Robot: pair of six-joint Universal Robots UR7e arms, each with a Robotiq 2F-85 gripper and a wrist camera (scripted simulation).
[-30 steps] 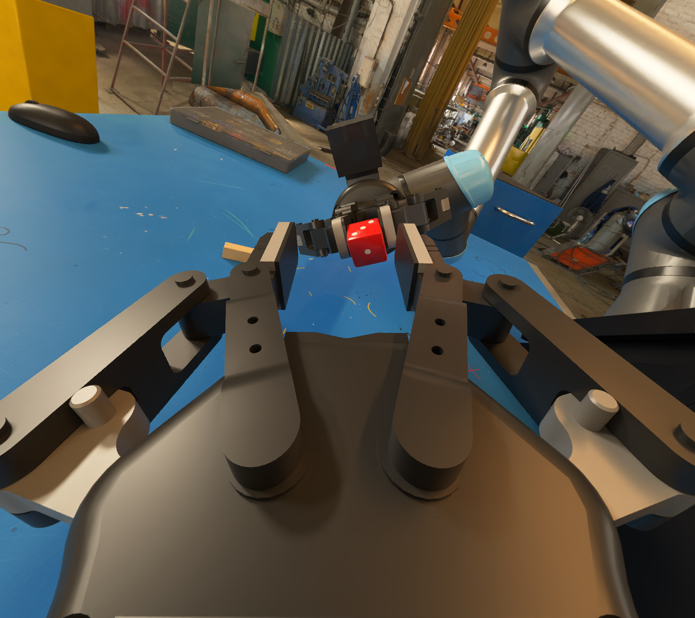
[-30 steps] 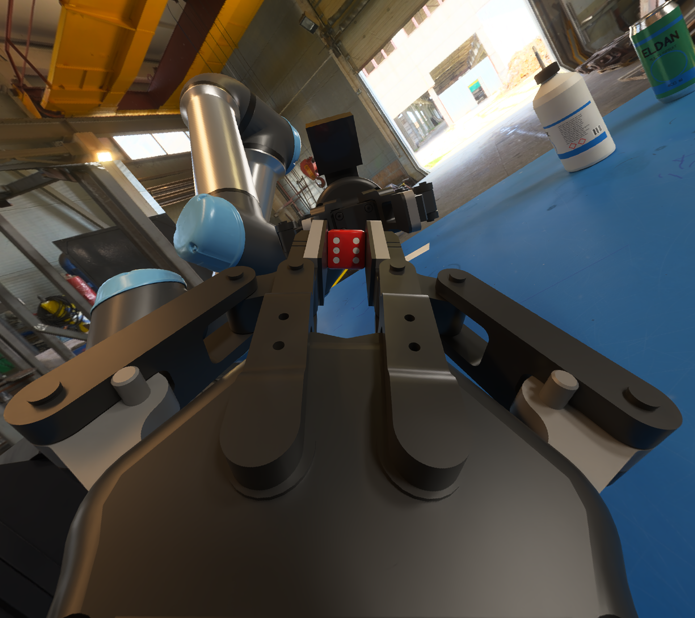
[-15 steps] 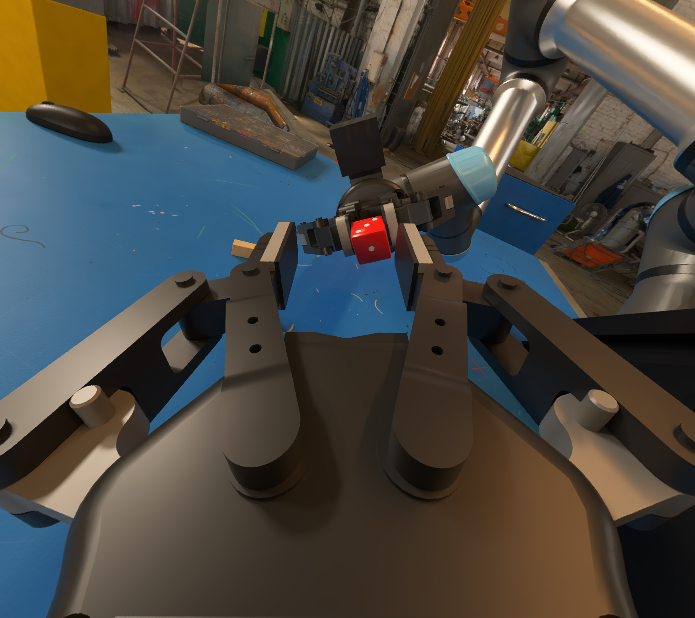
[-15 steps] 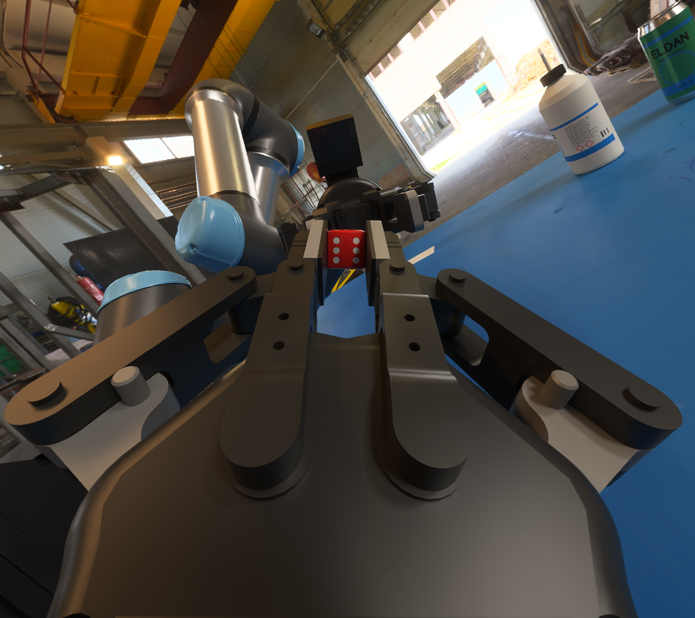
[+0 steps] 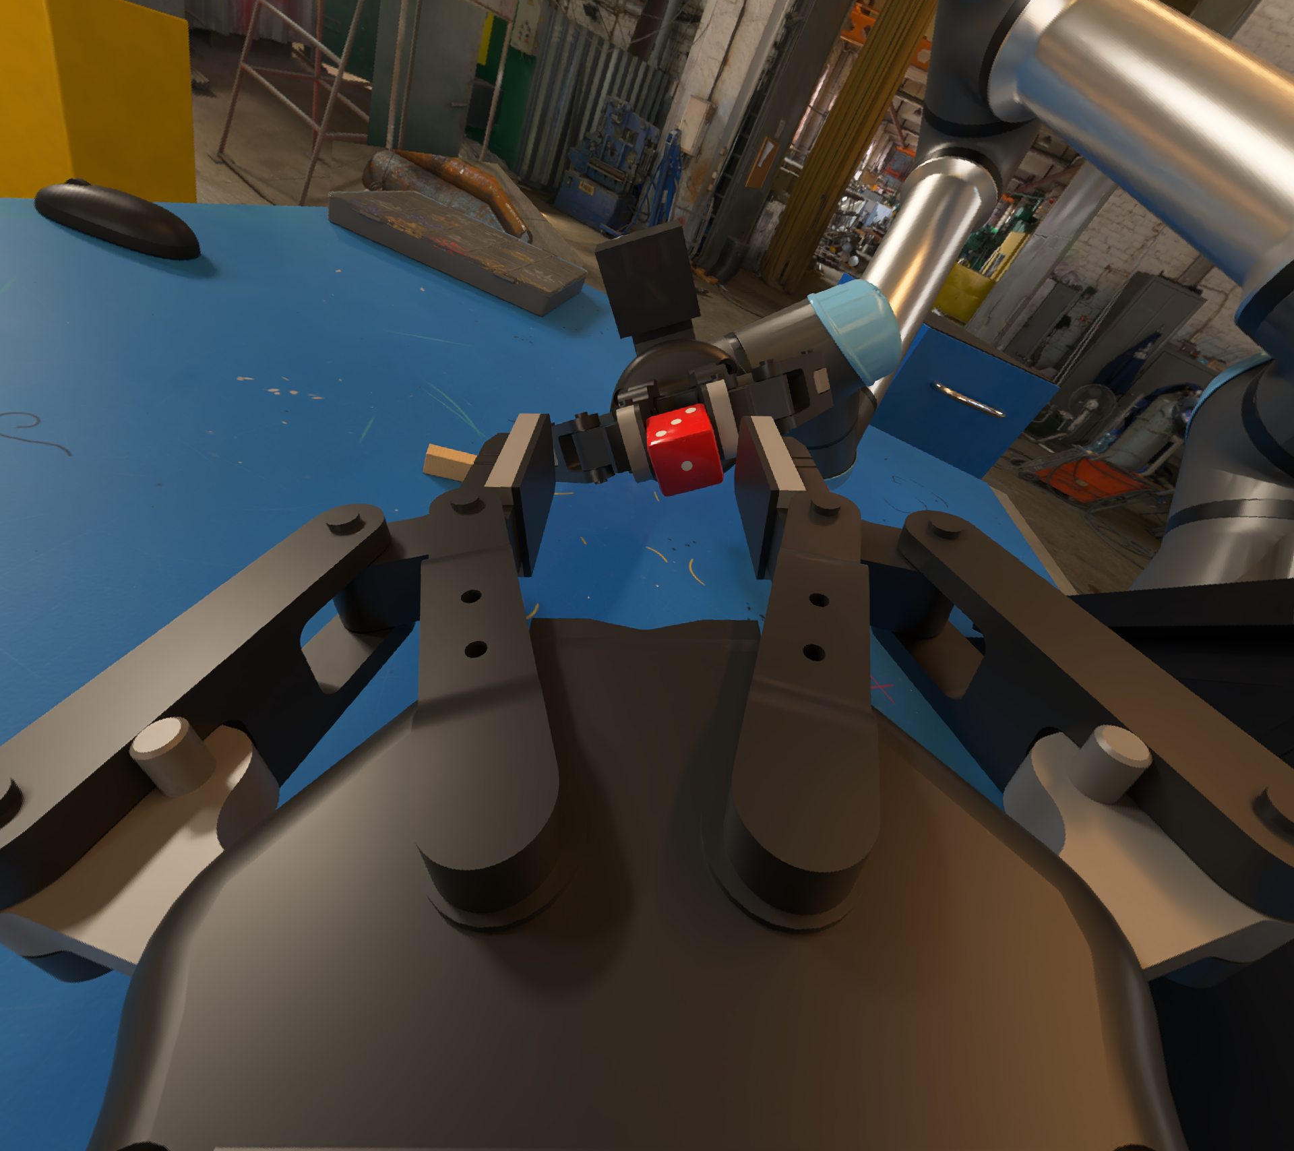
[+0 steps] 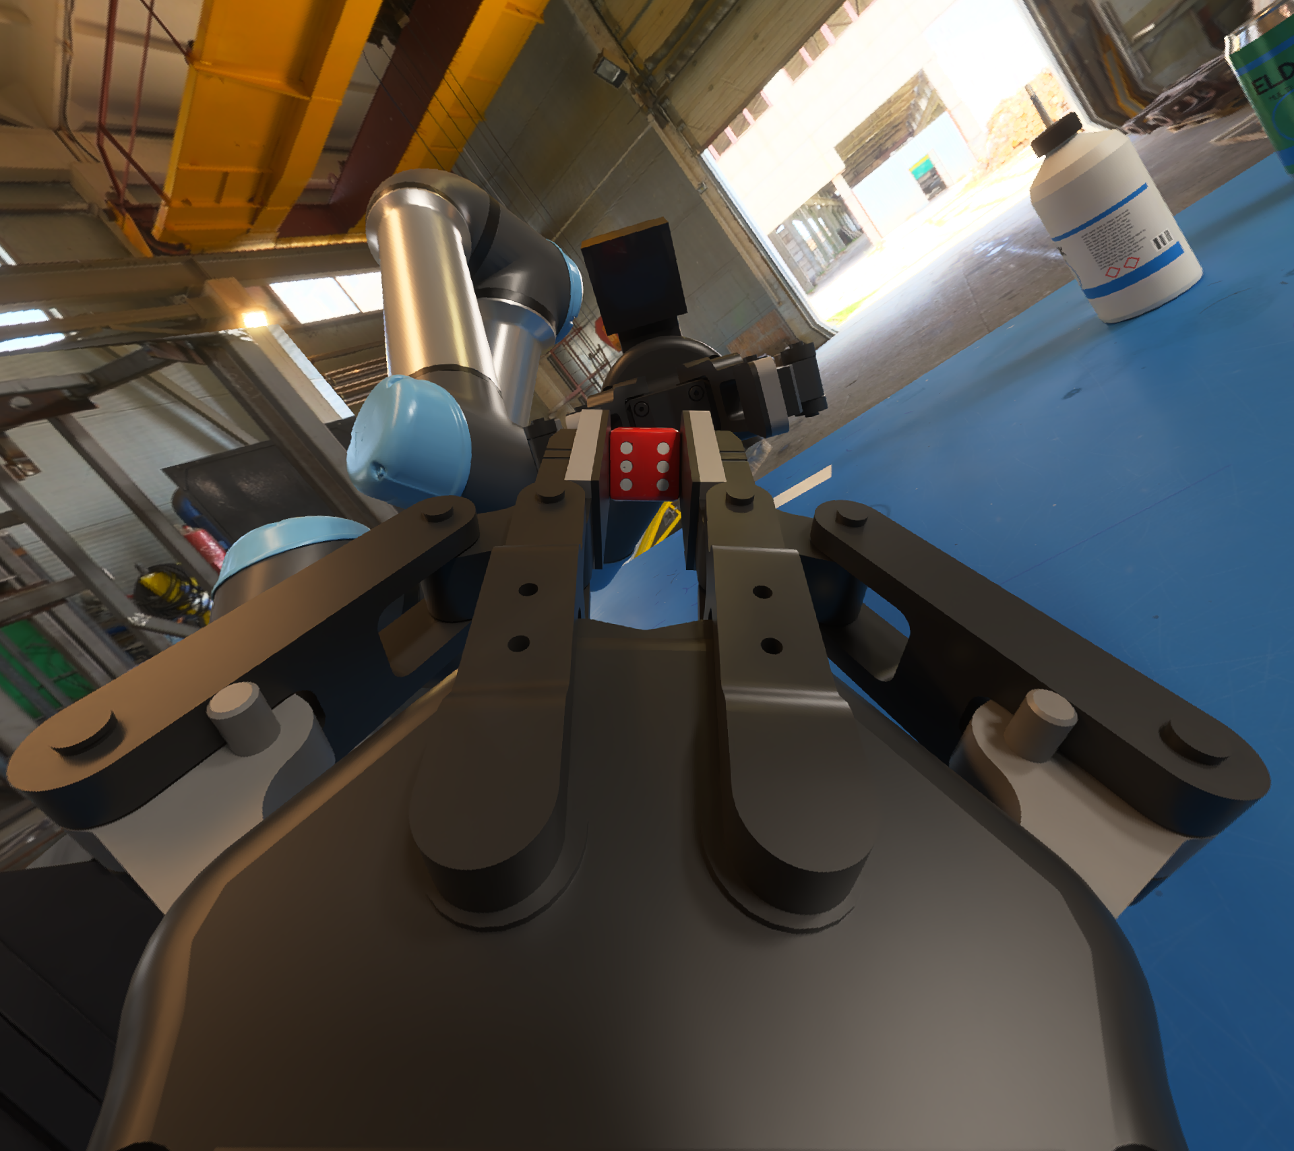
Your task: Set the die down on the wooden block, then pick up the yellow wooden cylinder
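Note:
My right gripper (image 6: 643, 449) is shut on the red die (image 6: 643, 465), held above the blue table (image 6: 1050, 522). The left wrist view shows the die (image 5: 683, 452) straight ahead, just beyond my left gripper (image 5: 641, 473), which is open and empty. The two grippers face each other closely. A pale wooden block (image 5: 448, 461) lies on the table, partly hidden behind my left finger. It shows as a pale strip in the right wrist view (image 6: 804, 484). I cannot make out the yellow cylinder for certain.
A black mouse (image 5: 115, 218) and a flat grey slab (image 5: 455, 249) lie at the table's far edge. A white bottle (image 6: 1113, 235) and a green can (image 6: 1267, 81) stand on the table in the right wrist view. The right arm (image 5: 1155, 88) reaches overhead.
The die stays gripped and nearly centred between the right fingers. The right wrist view has turned a little, so the bottle and can slid to the right. The left gripper stays open.

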